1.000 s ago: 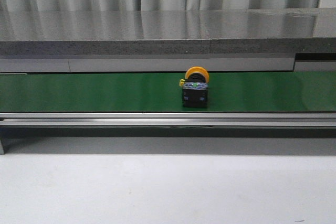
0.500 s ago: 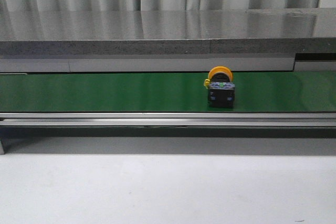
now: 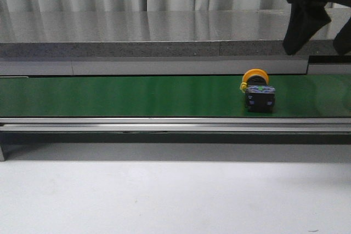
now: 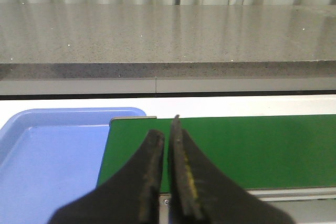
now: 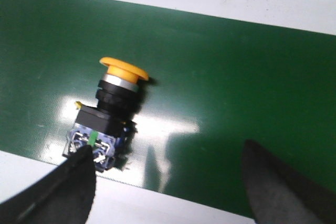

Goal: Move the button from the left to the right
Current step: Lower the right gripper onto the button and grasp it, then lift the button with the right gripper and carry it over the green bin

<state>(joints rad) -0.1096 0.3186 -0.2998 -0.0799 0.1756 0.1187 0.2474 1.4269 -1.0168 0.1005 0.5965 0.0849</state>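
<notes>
On the green belt (image 3: 137, 96), right of centre, the button (image 3: 258, 92) is seen lying free, cap rearward. Above it the right gripper (image 5: 168, 182) is held with fingers wide apart. Leftward, the left gripper (image 4: 168, 145) is shown nearly closed, empty, beside a blue tray (image 4: 47, 166).

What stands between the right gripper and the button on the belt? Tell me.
Nothing visible does. The button lies on its side alone on the green belt. The right gripper hangs over it with jaws spread wide, and only bare belt shows between the fingers and the button. The left gripper is shut, off at the belt's other end.
</notes>
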